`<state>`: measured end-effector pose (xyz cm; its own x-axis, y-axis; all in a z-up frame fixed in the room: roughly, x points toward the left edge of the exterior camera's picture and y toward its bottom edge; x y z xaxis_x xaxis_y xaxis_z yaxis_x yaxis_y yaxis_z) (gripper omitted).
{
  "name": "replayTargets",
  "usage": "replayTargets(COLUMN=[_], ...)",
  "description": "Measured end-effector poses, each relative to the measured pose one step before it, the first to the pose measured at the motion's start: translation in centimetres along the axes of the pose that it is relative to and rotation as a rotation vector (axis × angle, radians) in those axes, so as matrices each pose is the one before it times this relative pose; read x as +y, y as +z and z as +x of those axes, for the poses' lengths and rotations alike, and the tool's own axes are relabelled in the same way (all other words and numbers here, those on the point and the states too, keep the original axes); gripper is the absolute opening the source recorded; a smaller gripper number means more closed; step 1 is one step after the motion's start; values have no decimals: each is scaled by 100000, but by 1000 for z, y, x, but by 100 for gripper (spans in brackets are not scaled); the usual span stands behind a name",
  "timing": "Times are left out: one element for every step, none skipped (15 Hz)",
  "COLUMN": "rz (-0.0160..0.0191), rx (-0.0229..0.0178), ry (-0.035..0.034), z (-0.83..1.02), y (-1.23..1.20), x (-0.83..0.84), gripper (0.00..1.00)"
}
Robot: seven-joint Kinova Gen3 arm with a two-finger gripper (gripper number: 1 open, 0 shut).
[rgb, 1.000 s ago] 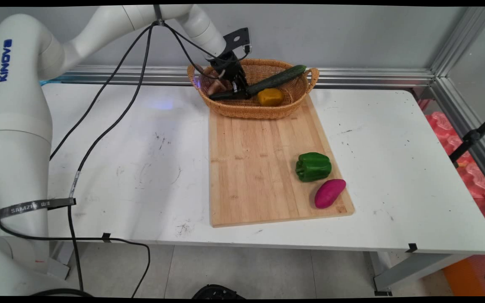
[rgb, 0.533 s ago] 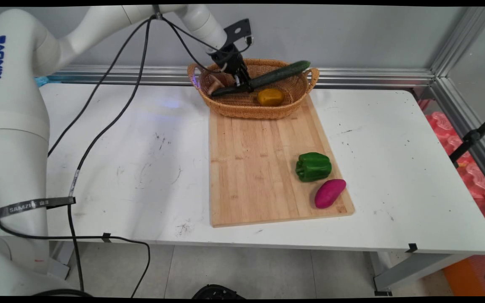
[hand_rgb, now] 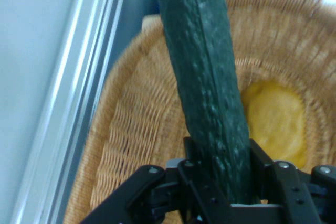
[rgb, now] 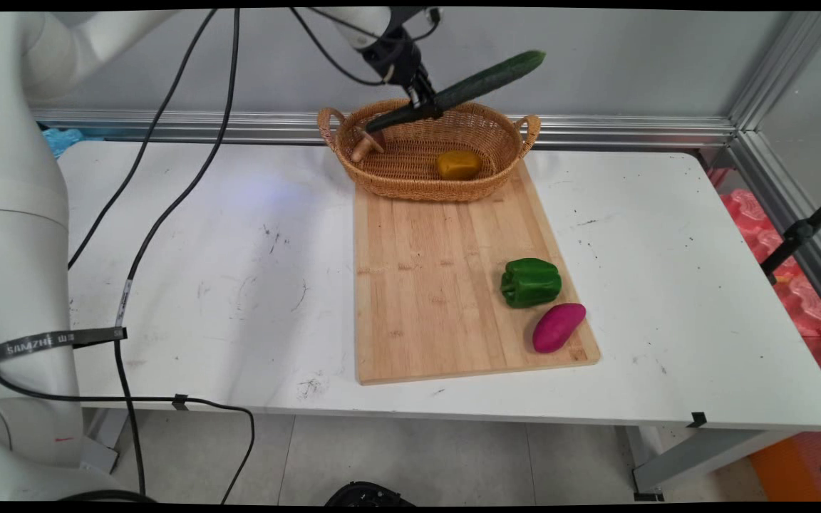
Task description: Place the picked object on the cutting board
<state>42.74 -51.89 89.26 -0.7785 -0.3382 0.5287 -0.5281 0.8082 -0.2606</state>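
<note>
Holding a cucumber [rgb: 465, 88] clamped in my gripper [rgb: 425, 107] at top centre — it hangs tilted above the basket [rgb: 410, 187], clear of it. Inside I see a yellow piece [rgb: 458, 164]; a pepper [rgb: 530, 282] lies lower right on the board [rgb: 439, 285].

One legible marking is present. A dark strap [rgb: 54, 340] encircling the white arm column at the lower left of the main view carries light lettering reading "SAMZHE", followed by smaller characters that cannot be resolved. No other text, numbers or signs can be read in either view.
</note>
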Motion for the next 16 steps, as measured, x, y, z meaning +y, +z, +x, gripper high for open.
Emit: replayTargets(rz=[423,183,250,178,-82,-239,-396,-743,-764,-921,-894,-1035,-1214,-1035,-637,-1024], rx=[802,470,477,307,193,75,-11,-105,-187,-282,-256,-393,-509,-583,-407,-767], ry=[-331,-200,-358,-437,-468,-381,-146,-270,-10,-79,-43,-80,-220,16,46,129], z=[852,591,856,949,886,672,512,583,403,265,172,40,-116,-183,-165,-348], y=[-616,-387,-554,-627,-626,-510,-401,-523,-420,-368,-320,-290,-215,-105,-40,-31], x=[445,371,572,741,824,726,687,977,932,984,1045,1256,1307,1134,730,1206], gripper=[0,0,0,0,0,0,0,0,0,0,0,0,0,0,0,0])
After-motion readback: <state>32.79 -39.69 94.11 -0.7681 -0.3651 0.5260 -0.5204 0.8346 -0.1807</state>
